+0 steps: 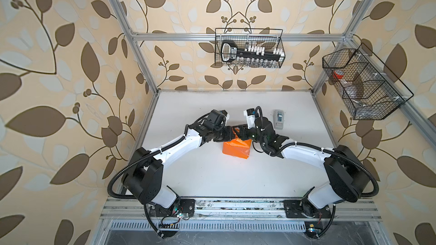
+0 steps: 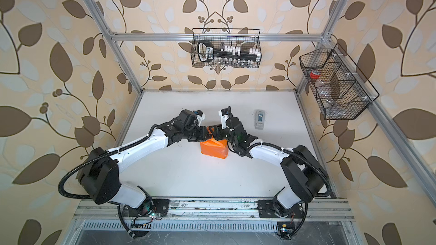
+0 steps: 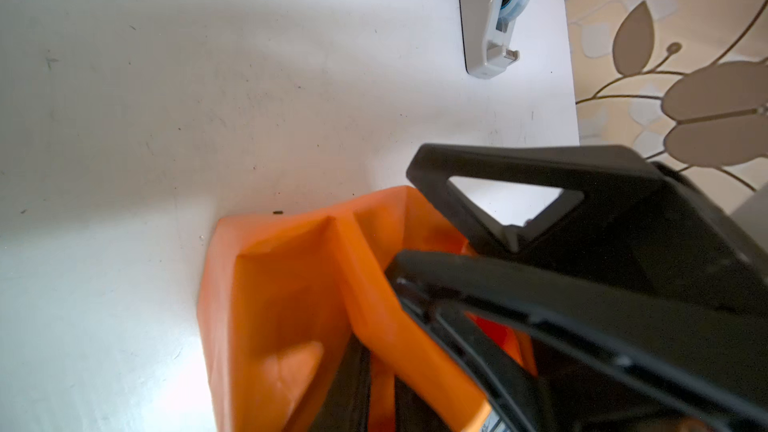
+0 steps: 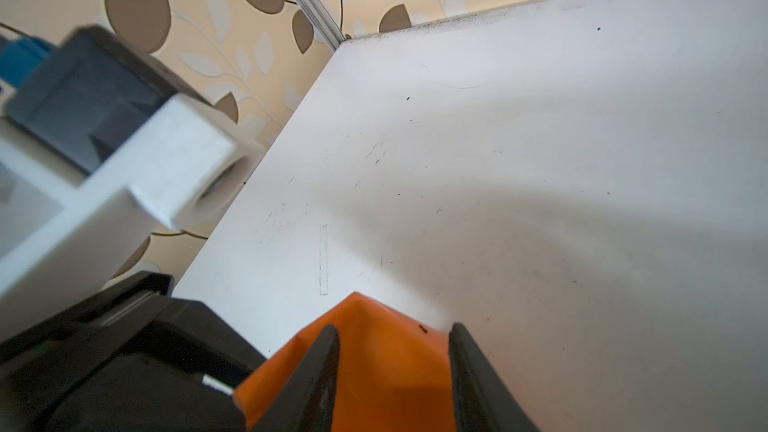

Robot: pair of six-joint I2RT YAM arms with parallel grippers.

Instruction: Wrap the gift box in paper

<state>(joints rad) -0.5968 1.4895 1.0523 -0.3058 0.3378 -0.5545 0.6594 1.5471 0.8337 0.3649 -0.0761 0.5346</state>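
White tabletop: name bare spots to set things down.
Free: front area between the orange paper-wrapped box and the metal base rail; far strip along the back wall. Crowded: the middle, where left hand and right hand meet at the box; grey tape dispenser beside.

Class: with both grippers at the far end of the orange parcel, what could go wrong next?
1. The right gripper stands open over the paper fold, so the fold may spring back.
2. The left gripper pinches thin paper; a pull could tear it.
3. The tape dispenser sits apart; fetching it means freeing a fold.
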